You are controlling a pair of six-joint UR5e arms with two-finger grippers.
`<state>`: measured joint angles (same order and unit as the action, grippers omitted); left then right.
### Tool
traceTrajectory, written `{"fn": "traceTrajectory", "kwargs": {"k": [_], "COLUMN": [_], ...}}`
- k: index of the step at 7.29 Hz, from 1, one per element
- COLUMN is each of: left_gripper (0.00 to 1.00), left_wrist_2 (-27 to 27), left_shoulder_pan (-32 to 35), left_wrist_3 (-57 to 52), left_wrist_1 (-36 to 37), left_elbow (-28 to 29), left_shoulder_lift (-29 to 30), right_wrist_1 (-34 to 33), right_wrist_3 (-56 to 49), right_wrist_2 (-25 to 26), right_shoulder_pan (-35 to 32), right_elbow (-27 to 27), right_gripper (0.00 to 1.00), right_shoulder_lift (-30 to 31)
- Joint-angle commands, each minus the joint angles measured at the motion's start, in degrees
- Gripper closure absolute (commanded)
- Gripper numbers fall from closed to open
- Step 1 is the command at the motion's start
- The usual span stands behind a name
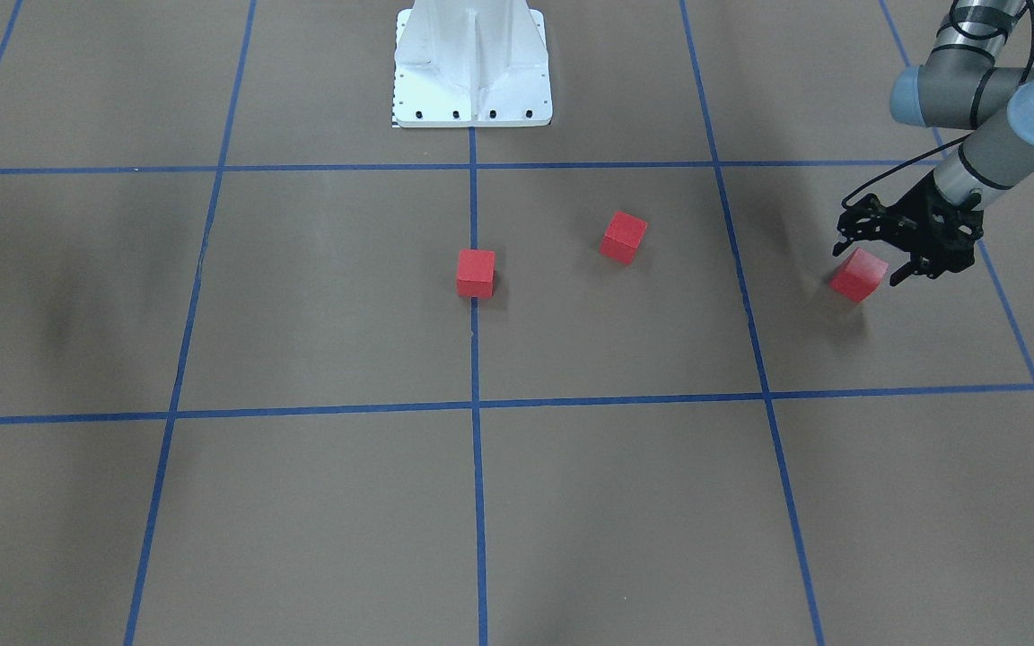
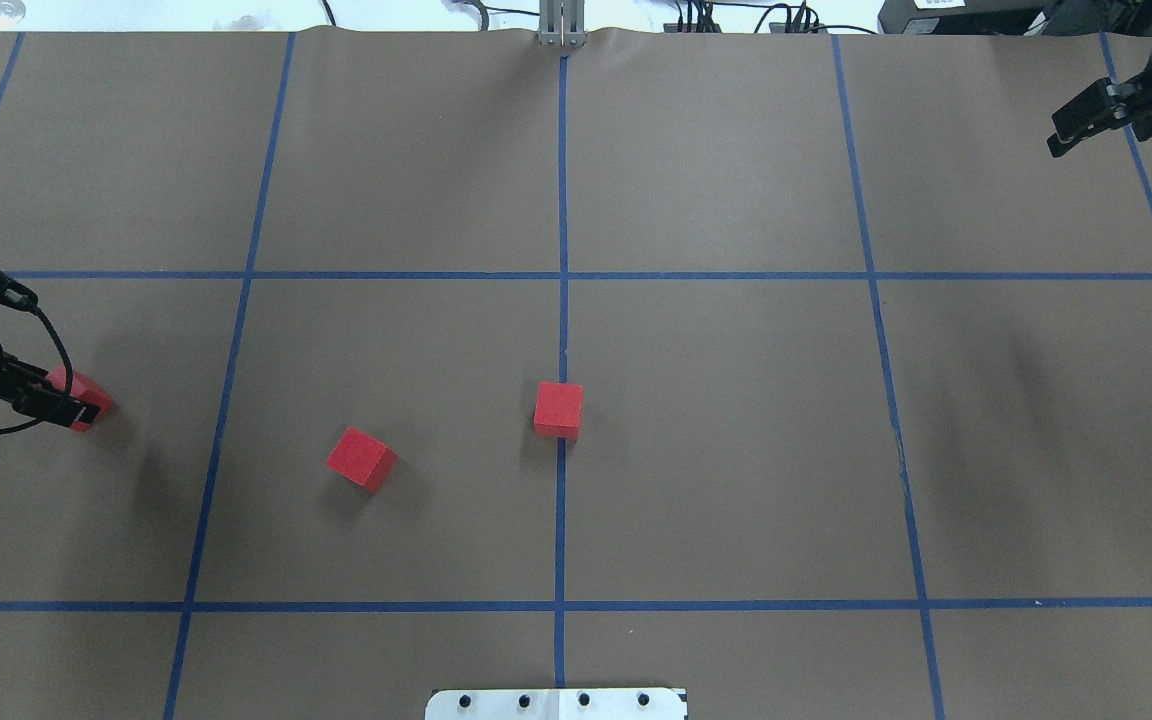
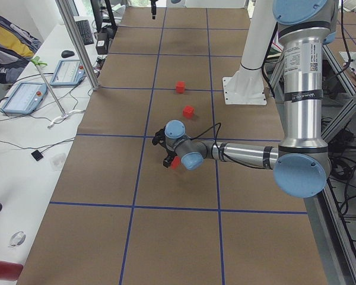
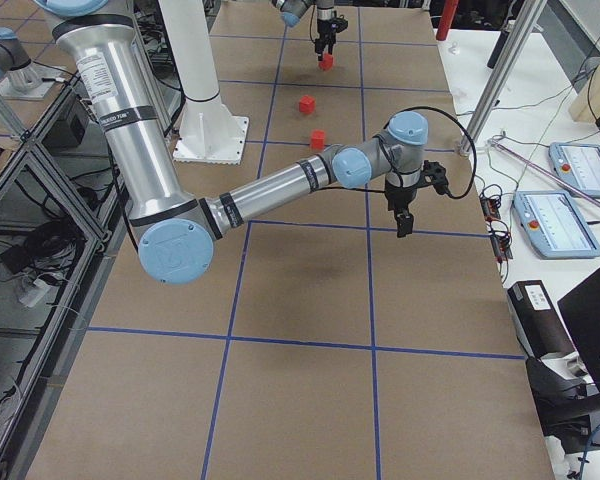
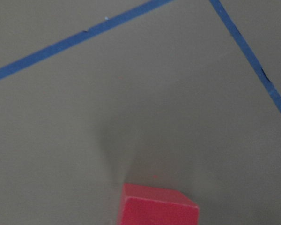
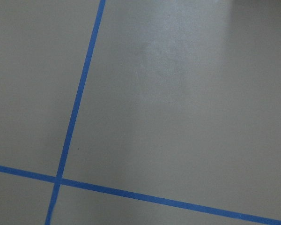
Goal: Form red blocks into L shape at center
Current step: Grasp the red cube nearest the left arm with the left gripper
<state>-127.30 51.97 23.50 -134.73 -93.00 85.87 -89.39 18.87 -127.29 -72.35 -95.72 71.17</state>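
Block (image 1: 858, 274) between fingers (image 1: 905, 273) of left claw (image 1: 871, 262)

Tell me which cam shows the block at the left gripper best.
Exterior front-facing: red block sits unhidden between the fingers of the left gripper. Overhead: gripper covers most of it. Left wrist: cropped at the bottom edge. Exterior left and right: tiny, partly hidden. Right wrist: absent.

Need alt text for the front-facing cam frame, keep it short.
The left gripper, at the view's right, straddles one red block on a brown table with a blue tape grid; clamped or not is unclear. Two more red blocks lie apart near the centre, one on the middle line, the other rotated, nearer the gripper.
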Motion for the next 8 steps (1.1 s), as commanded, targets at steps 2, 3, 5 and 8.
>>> {"fn": "traceTrajectory", "kwargs": {"k": [2, 3, 5, 8], "left_gripper": [0.01, 0.01, 0.01, 0.53], "left_wrist_2": [1.78, 3.01, 4.42, 5.58], "left_shoulder_pan": [-0.38, -0.73, -1.51, -2.05], "left_wrist_3": [-2.76, -3.2, -3.2, -3.2], "left_wrist_1": [1.31, 1.48, 4.2, 5.26], "left_elbow": [0.28, 0.27, 0.18, -0.25], "left_shoulder_lift": [0.35, 0.26, 0.26, 0.44], "right_wrist_1": [0.0, 0.0, 0.09, 0.09], "right_wrist_3": [0.29, 0.29, 0.47, 0.56], "right_wrist_2": [0.02, 0.02, 0.02, 0.02], "right_shoulder_pan": [0.01, 0.01, 0.02, 0.01], "right_elbow": [0.0, 0.0, 0.0, -0.08], "right_gripper": [0.01, 0.01, 0.01, 0.01], "right_shoulder_lift": [-0.16, -0.16, -0.07, 0.02]}}
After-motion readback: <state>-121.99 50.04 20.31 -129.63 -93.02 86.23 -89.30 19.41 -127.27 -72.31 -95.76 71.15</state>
